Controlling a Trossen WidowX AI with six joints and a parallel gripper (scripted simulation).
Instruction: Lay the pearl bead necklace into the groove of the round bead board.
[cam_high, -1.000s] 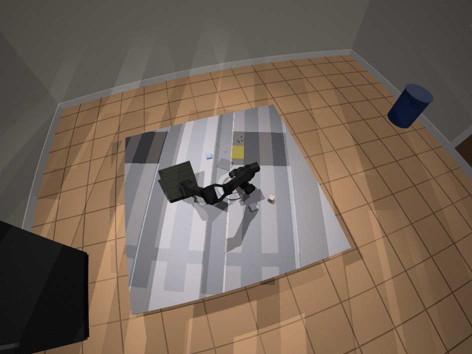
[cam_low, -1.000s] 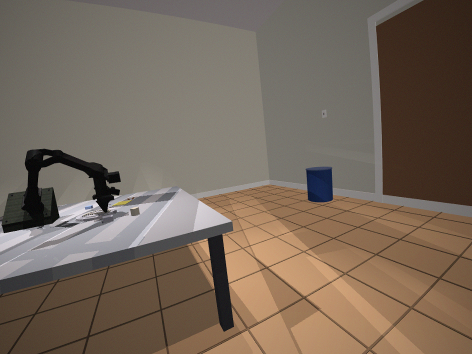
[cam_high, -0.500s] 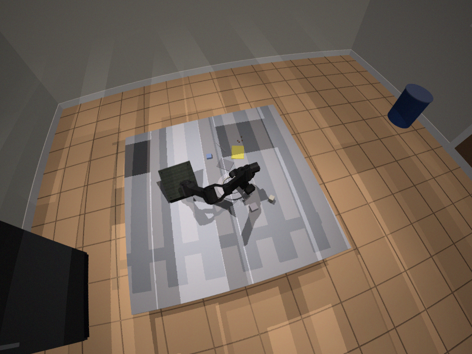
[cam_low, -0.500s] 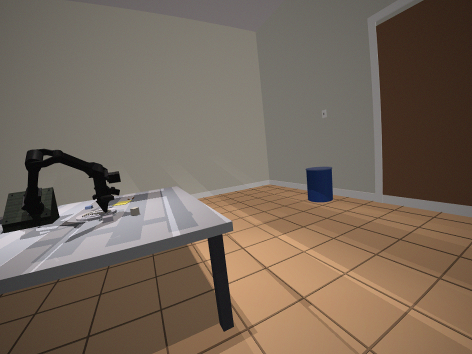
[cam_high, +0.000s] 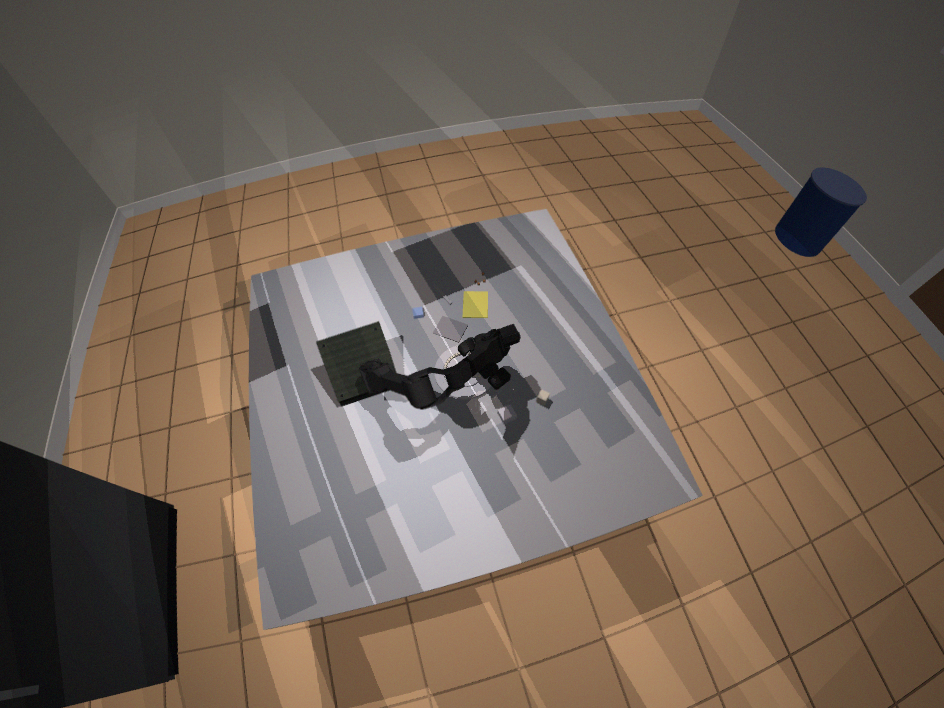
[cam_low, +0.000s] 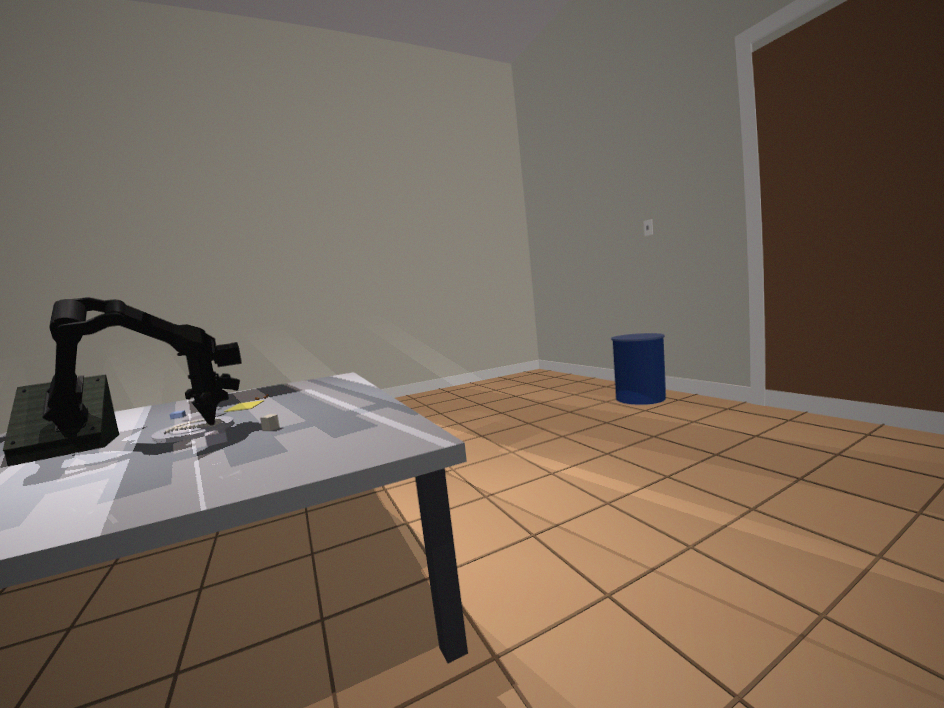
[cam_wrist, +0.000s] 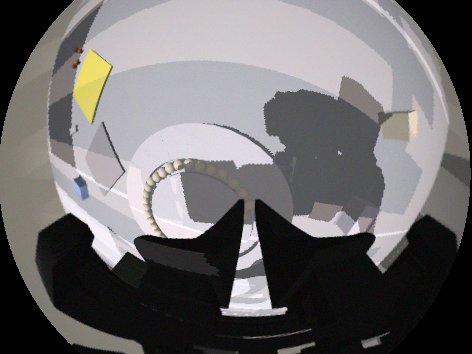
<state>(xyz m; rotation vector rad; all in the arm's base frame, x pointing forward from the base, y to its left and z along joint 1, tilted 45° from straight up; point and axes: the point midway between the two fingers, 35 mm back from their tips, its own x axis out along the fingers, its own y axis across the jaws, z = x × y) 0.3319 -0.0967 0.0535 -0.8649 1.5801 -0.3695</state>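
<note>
The round pale bead board (cam_wrist: 210, 137) lies flat on the table. The pearl bead necklace (cam_wrist: 147, 195) (cam_high: 449, 359) lies on it, with its left and upper beads curving along the groove. Their exact seating cannot be told. My gripper (cam_wrist: 250, 204) (cam_low: 211, 422) points down over the right part of the board. It is nearly closed, with a cream bead between its fingertips, shut on the necklace. In the wrist view, no groove without beads shows below the fingertips. The fingers hide the near part of the necklace.
A yellow square (cam_wrist: 92, 85) (cam_high: 475, 304), a grey square plate (cam_wrist: 103, 160) (cam_high: 450, 329) and a blue block (cam_wrist: 81, 188) (cam_high: 417, 312) lie left of the board in the wrist view. A cream cube (cam_wrist: 396, 126) (cam_high: 543, 395) (cam_low: 269, 421) and a pale block (cam_wrist: 344, 222) lie to its right.
</note>
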